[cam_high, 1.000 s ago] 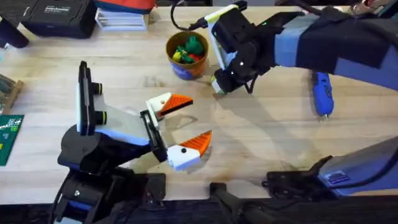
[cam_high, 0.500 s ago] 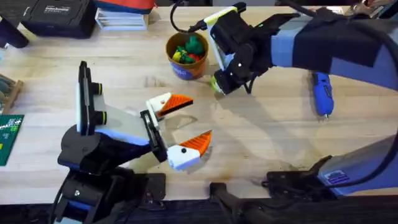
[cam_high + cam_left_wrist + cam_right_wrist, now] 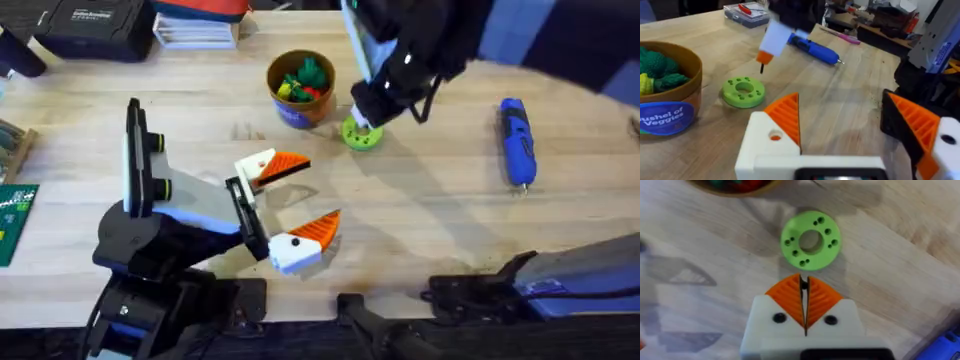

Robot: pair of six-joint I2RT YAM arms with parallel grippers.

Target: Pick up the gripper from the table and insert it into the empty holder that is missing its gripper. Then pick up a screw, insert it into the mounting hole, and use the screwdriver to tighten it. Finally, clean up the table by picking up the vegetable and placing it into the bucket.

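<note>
My right gripper (image 3: 366, 108) hangs just above a green disc with holes (image 3: 362, 133) that lies on the table (image 3: 430, 210). Its orange pads (image 3: 820, 300) are shut on a thin dark screw (image 3: 761, 68), which points down at the disc (image 3: 810, 240). My left gripper (image 3: 315, 192) rests open near the front edge, and both of its white mounts carry orange fingers (image 3: 786, 116). The blue screwdriver (image 3: 517, 140) lies at the right. The bucket (image 3: 285, 108) holds several toy vegetables. No loose gripper or empty holder is left.
Black cases and a stack of books stand along the back left edge (image 3: 95, 25). A green circuit board (image 3: 12, 215) lies at the far left. Bare wood stretches between the disc, the screwdriver (image 3: 812, 47) and the front edge.
The right arm has risen toward the camera and shifted slightly back. The green disc, which its gripper partly covered before, now lies in plain view below it. The left arm has not moved.
</note>
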